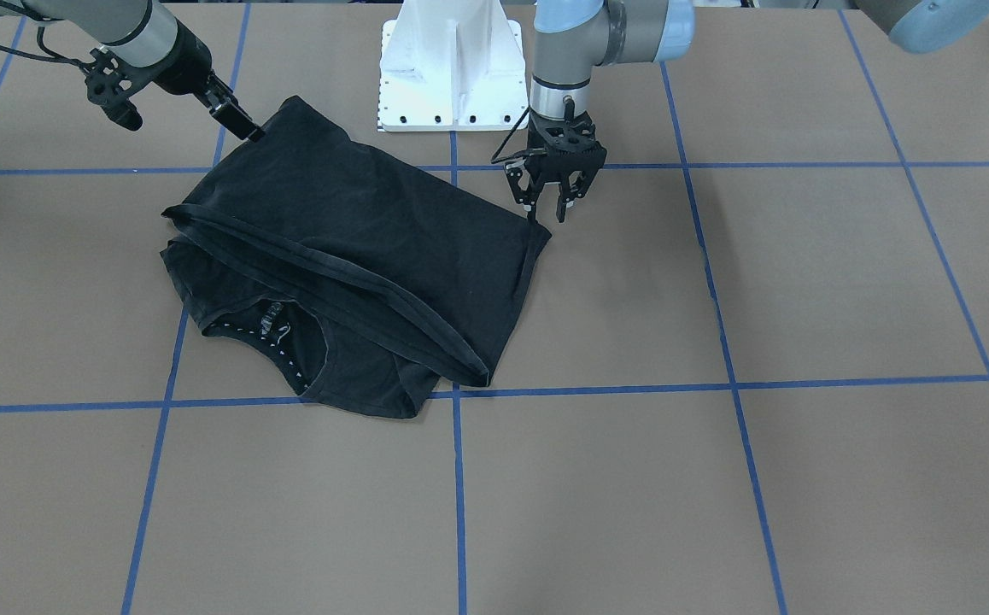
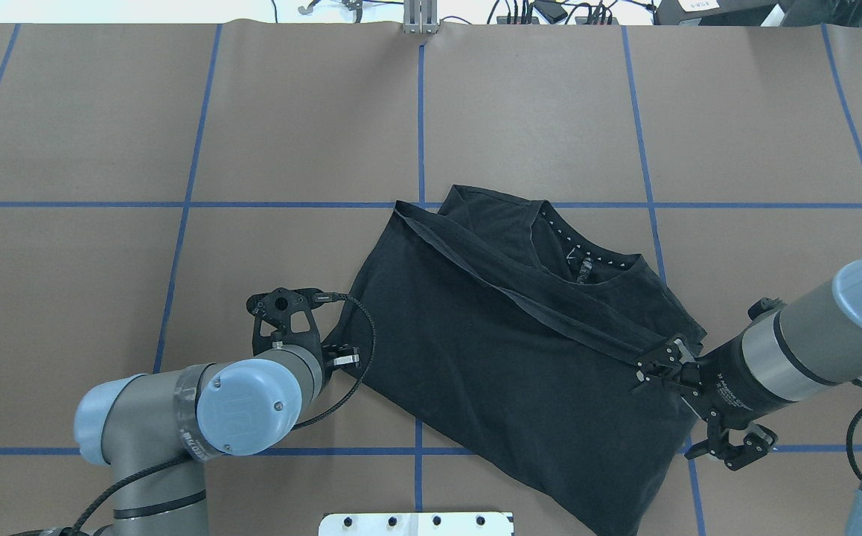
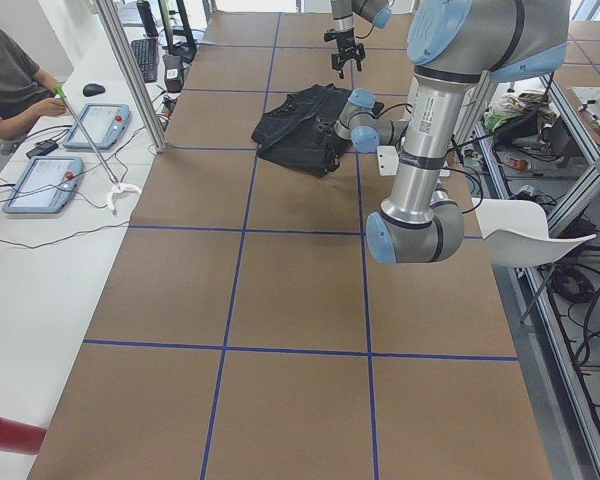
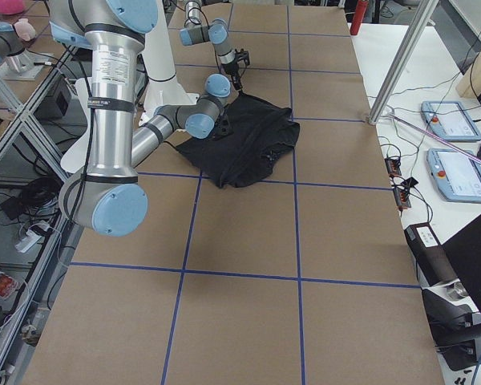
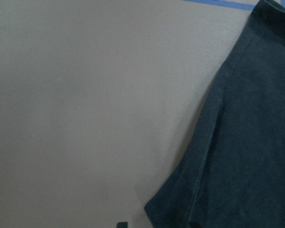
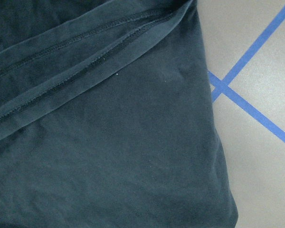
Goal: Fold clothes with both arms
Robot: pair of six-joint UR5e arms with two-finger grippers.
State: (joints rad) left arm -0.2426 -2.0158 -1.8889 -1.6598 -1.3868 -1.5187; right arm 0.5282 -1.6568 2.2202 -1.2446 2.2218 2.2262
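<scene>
Overhead exterior view: shirt (image 2: 505, 372) lies folded once on the counter (image 2: 103, 112), right of centre and close to the robot's base. The hem (image 2: 520, 294) is laid up across the body, and the collar (image 2: 580, 260) shows past it on the far side.

Long axis: follows the hem, running diagonally from far-left to near-right as the robot sees it. The fold edge on the robot's side runs roughly parallel to it.

Left end effector (image 1: 547, 215): jaws about half open and closing, tilted a little off straight down, nothing gripped between them. It stands right at the shirt's near-left corner. Its wrist view shows bare counter on one side and the cloth edge on the other, so the shirt lies to its right, on the robot's own sides.

Right end effector (image 1: 247, 128): angled in high at the other end, its tip above the cloth where the hem meets the shirt's right edge. Its wrist view is mostly cloth. In the overhead view the jaws read as spread with no cloth pinched, but this is not certain.

Judgement: the shirt lies between the two end effectors, one at each end of the long axis. The right is slightly nearer, over cloth, while the left is astride the corner. A next fold across the long axis would probably need the left only to close where it is to pinch the corner.
</scene>
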